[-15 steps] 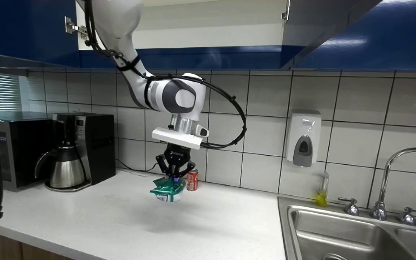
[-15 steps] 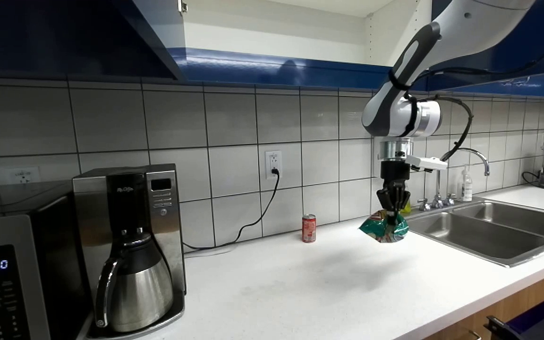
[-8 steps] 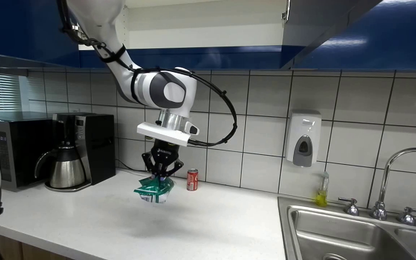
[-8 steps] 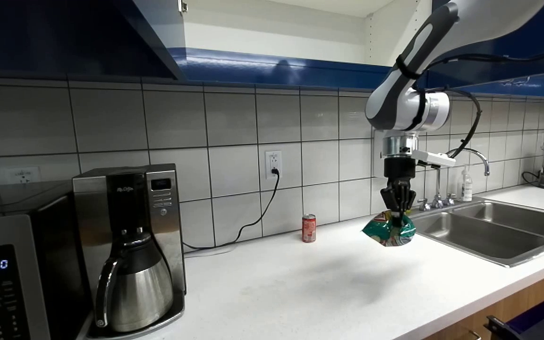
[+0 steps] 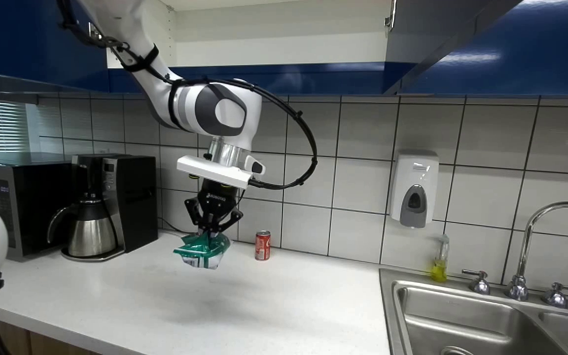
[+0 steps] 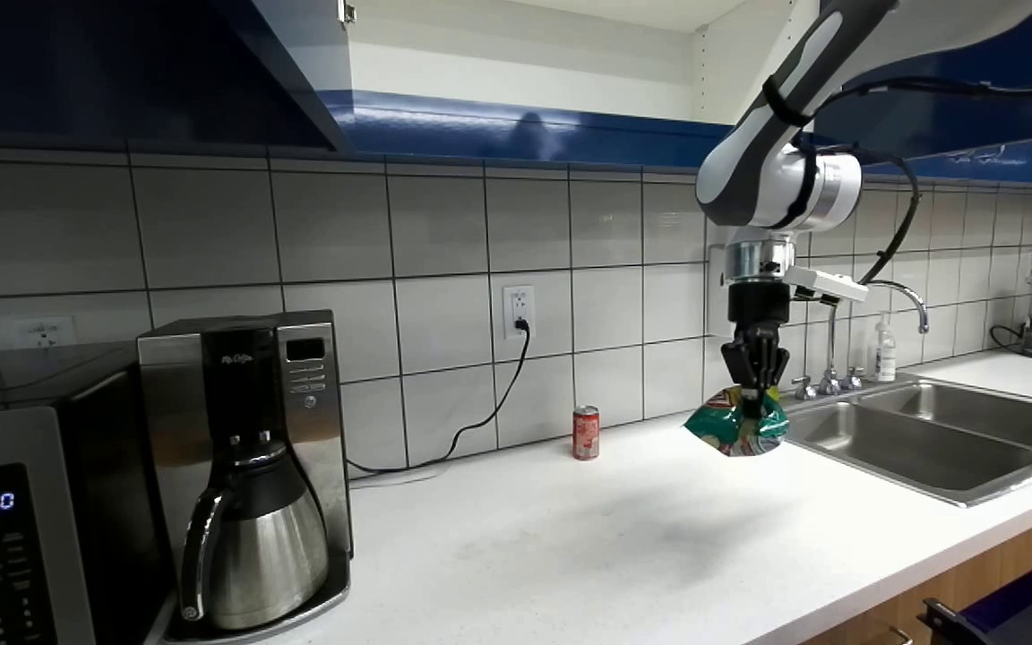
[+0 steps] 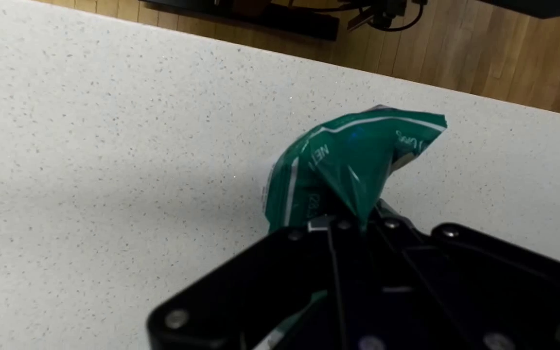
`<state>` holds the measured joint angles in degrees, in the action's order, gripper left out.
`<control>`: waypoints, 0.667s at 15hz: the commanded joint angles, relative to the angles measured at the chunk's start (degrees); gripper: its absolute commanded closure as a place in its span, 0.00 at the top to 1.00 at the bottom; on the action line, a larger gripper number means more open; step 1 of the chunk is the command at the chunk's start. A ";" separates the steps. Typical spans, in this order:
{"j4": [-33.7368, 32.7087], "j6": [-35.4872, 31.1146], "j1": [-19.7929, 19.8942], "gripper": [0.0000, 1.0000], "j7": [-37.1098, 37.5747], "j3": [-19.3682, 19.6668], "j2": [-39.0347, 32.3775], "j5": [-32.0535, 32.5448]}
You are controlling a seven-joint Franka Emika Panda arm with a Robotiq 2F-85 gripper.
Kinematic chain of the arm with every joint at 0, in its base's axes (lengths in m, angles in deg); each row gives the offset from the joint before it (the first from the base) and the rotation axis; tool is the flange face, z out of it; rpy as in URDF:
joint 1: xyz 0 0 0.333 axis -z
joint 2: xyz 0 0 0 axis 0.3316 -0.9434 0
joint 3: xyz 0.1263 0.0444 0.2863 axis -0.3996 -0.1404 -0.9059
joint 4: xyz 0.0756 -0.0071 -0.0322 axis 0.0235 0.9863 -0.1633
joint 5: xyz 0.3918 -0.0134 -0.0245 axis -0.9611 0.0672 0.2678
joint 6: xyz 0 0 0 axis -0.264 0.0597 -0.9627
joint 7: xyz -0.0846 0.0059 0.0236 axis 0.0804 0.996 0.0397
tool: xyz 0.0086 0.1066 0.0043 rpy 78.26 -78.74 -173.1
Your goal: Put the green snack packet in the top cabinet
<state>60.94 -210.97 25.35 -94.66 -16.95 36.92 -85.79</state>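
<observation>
One pincer (image 5: 209,233), tightly closed, grips one green packet (image 5: 202,250); one can (image 5: 262,245) stands upright

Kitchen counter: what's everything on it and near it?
cabinet: 1 open, blue, white inside, overhead
counter: 1, white, below cabinet
tiles: many, whitish, behind counter
can: 1, red, on counter
coffee maker: 1, black-silver, on counter
microwave: 1, dark, beside coffee maker
outlets: at least 2, white, on tiles
soap dispenser: 1, white-grey, on tiles
sink: 1, silver, in counter
faucet: 1, silver, at sink
bottles: 2, yellowish and clear, by sink
snack packet: 1, green, in gripper
arm: 1, white-grey, over counter
gripper: 1, black, below arm
</observation>
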 commanded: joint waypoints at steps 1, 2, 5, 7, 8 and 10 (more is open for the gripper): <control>-0.23 3.44 -1.40 0.01 2.06 0.87 3.81 0.20; -0.37 3.96 -1.57 0.01 2.34 0.91 4.43 0.27; -1.00 6.50 -2.08 0.01 3.16 1.01 6.74 0.24; -1.52 8.18 -2.37 0.01 3.80 1.02 8.19 0.30; -1.83 9.06 -2.48 0.01 4.14 1.01 8.94 0.51; -2.98 11.07 -2.58 0.01 5.09 0.94 10.29 0.97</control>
<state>59.54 -203.97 23.74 -92.28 -16.63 44.20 -85.76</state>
